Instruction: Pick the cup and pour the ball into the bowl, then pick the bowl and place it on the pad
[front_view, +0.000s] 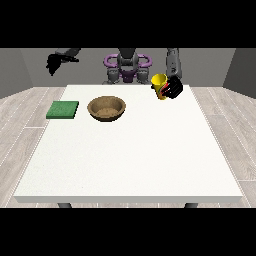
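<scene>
1. Hand at view's right (173, 89): fingers wrapped on yellow cup (159, 85), tilted, at the table's (130, 155) far right.
2. Bowl (106, 108) well apart: ball may spill early.
3. Other hand (52, 63) raised; fingers unclear.

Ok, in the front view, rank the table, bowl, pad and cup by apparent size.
1. White table.
2. Wooden bowl.
3. Green pad, only slightly smaller than the bowl.
4. Yellow cup, partly covered by the hand at the view's right.

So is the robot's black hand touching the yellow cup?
Touching. The front view shows the hand at the view's right wrapped against the side of the yellow cup, no gap between them.
</scene>
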